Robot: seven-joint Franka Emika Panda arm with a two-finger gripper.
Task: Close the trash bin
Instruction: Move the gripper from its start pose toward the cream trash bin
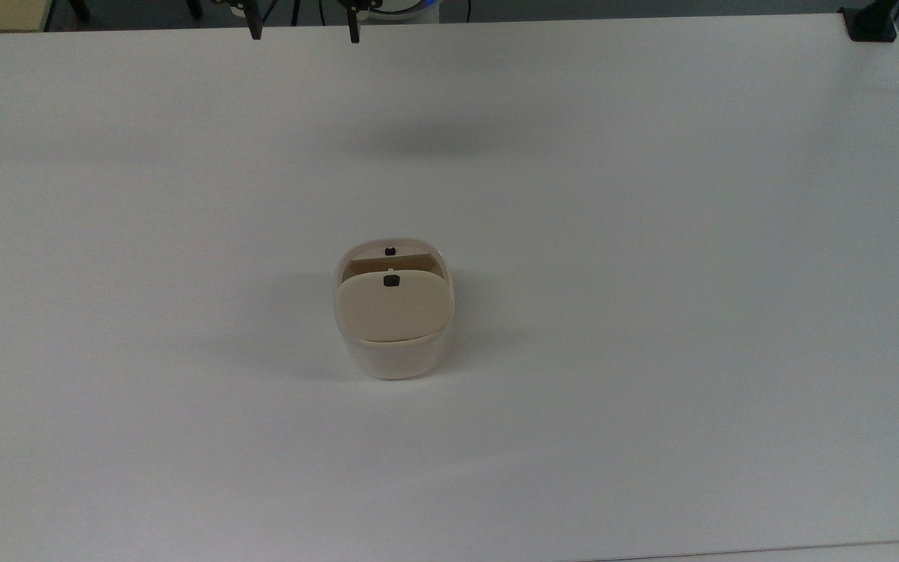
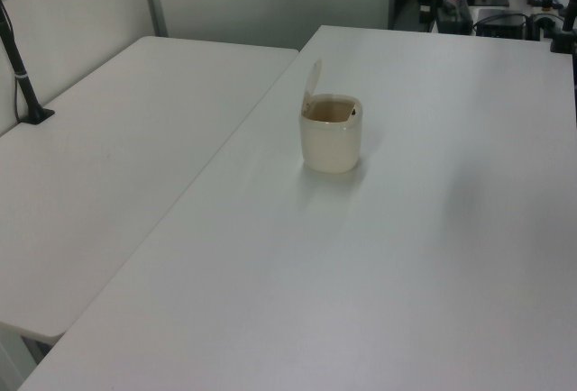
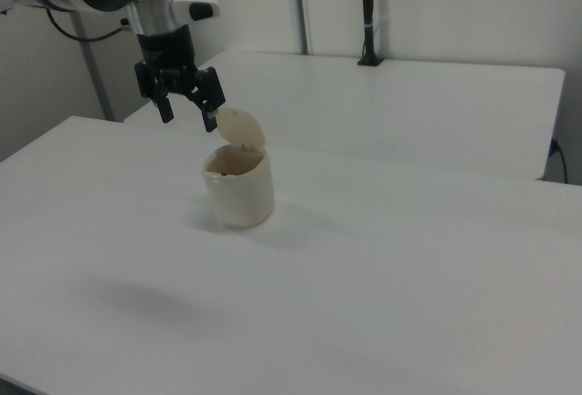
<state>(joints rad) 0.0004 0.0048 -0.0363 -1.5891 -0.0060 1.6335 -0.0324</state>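
Bare white desk [image 1: 652, 234] is seen on every side of the trash bin [image 1: 393, 343], which stands alone near the middle of the surface, well apart from all edges. A second desk [image 2: 117, 139] is set alongside, across a narrow seam at the left view's left. The tool [image 3: 188, 113] is held in the air, its black fingers spread apart with nothing between them; in the right view it hangs just to the left of the raised lid [image 3: 242, 129], though contact cannot be judged there. The bin is cream-white, smooth plastic, a rounded square in outline. Its beige lid is hinged up and tilted back, and a small black latch [image 1: 390, 282] is borne on it.
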